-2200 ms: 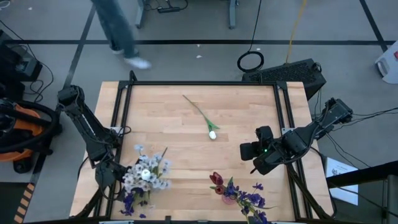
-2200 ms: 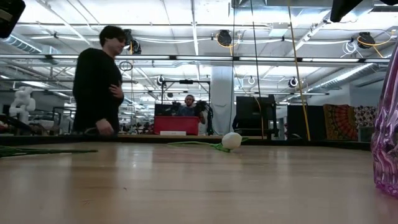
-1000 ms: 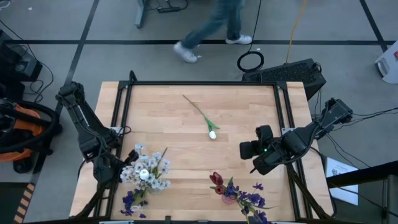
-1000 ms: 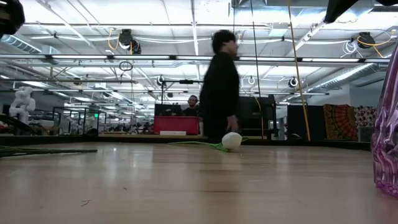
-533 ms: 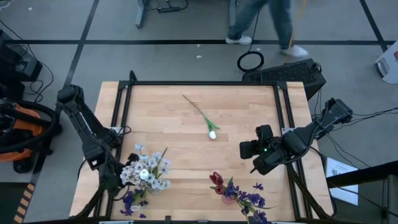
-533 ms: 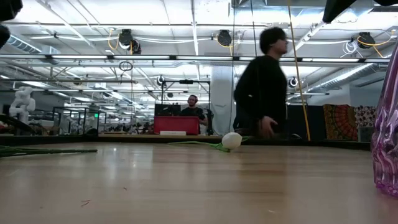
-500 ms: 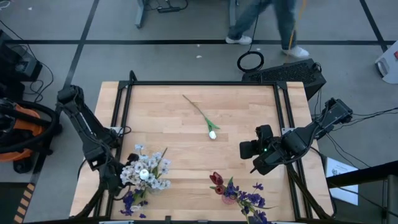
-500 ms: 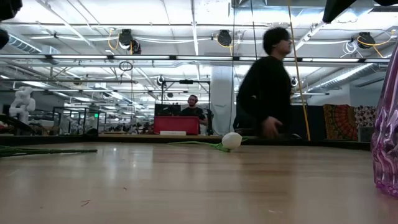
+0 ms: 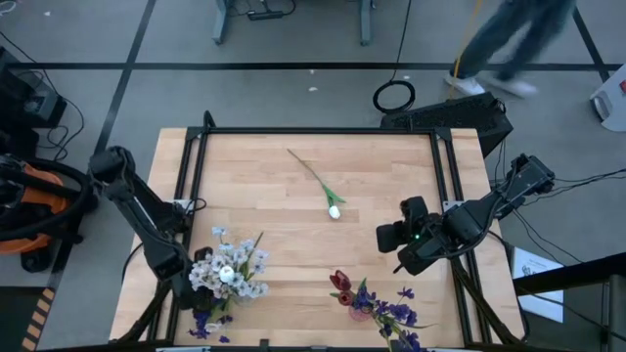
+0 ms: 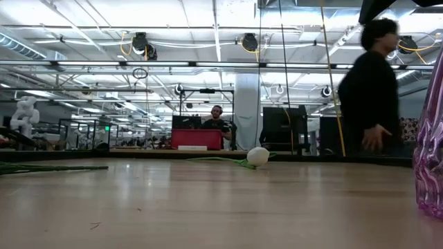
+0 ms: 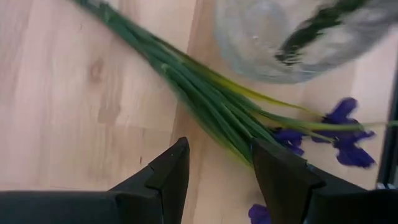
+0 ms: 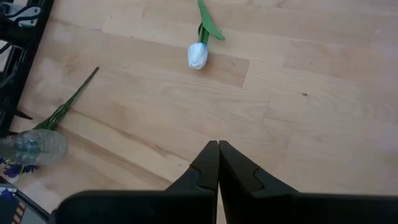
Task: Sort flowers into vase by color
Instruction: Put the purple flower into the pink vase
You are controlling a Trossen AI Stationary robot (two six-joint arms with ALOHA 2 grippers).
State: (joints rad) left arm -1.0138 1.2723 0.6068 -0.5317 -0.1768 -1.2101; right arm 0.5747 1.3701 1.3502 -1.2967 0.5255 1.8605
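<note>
Flowers sit in three spots on the wooden table (image 9: 391, 166): a white tulip (image 9: 335, 210) lies alone near the middle, a white and pale-blue cluster (image 9: 227, 274) stands in a clear vase near the front left edge, and dark red tulips with purple sprigs (image 9: 367, 301) fill a purple vase (image 10: 430, 159) at the front, right of centre. Only the left wrist view shows the left gripper (image 11: 221, 165) with its fingers apart over a bundle of green stems (image 11: 205, 102) lying flat beside the clear vase (image 11: 292, 37), holding nothing. The right gripper (image 12: 218, 149) hangs near the right edge, pressed shut and empty. The table's back half is bare apart from the lone tulip. The low and high views show a person (image 10: 370, 90) walking behind the table.
</note>
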